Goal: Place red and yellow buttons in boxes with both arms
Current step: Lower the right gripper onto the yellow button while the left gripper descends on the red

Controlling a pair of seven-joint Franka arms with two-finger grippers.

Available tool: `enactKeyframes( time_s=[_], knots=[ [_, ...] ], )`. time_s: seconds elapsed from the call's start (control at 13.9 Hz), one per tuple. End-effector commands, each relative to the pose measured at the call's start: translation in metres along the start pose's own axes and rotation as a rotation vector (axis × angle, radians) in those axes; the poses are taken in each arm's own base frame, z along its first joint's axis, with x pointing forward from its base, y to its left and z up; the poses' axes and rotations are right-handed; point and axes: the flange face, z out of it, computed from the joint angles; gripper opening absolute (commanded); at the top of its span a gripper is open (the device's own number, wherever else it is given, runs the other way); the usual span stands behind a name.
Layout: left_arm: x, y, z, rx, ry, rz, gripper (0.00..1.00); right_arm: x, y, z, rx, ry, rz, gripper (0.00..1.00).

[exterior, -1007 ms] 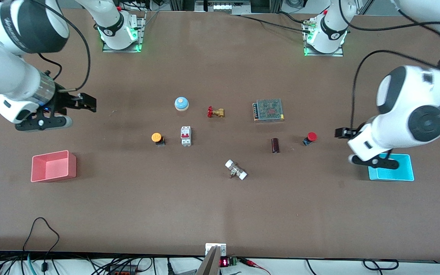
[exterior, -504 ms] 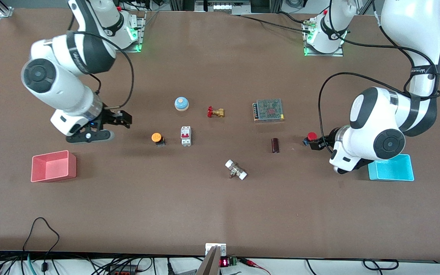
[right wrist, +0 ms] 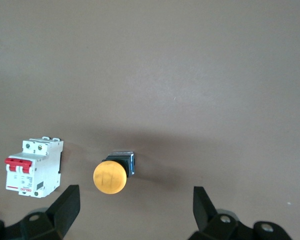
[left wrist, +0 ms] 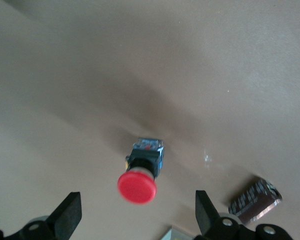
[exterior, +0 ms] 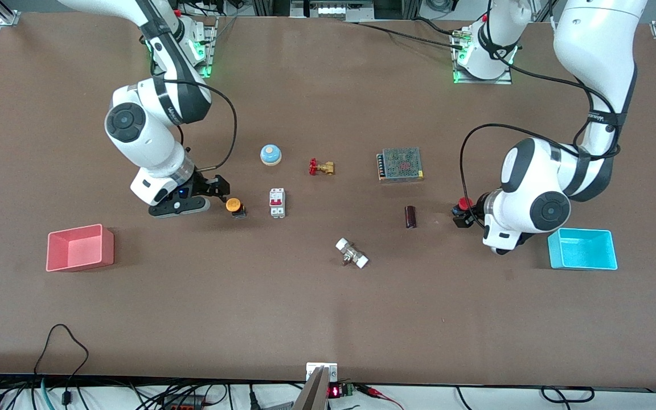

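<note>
Hovering wide — left claw point(left wrist: 135, 217) over the red button point(left wrist: 136, 187), right claw point(right wrist: 135, 215) over the yellow button point(right wrist: 110, 176).

Even overhead light is falling on the table point(exterior: 328, 319), casting soft shadows. The left wrist view is looking slightly blurred.

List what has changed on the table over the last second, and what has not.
Both arms swung in toward their buttons. The right gripper came from above the pink box to the yellow button, fingers open. The left gripper moved from the cyan box to the red button, also open. Nothing is grasped; buttons, boxes and other parts stayed put.
</note>
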Motion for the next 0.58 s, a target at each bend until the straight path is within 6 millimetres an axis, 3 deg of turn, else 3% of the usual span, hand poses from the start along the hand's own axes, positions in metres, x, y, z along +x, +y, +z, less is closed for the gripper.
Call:
enactKeyframes(
  time_s=[0.0,0.43,0.5],
  knots=[
    [-0.024,-0.013,0.031,-0.036,0.073,-0.004,1.0,-0.002,-0.009,0.013,0.008,0.022,-0.001,1.0],
    [-0.033,-0.021,0.064,-0.024,0.131,0.051,1.0,-0.005,-0.023,0.054,0.022,0.03,0.039,1.0],
    [-0.031,-0.023,0.064,-0.024,0.132,0.049,0.84,-0.007,-0.027,0.062,0.023,0.025,0.033,1.0]
  ],
)
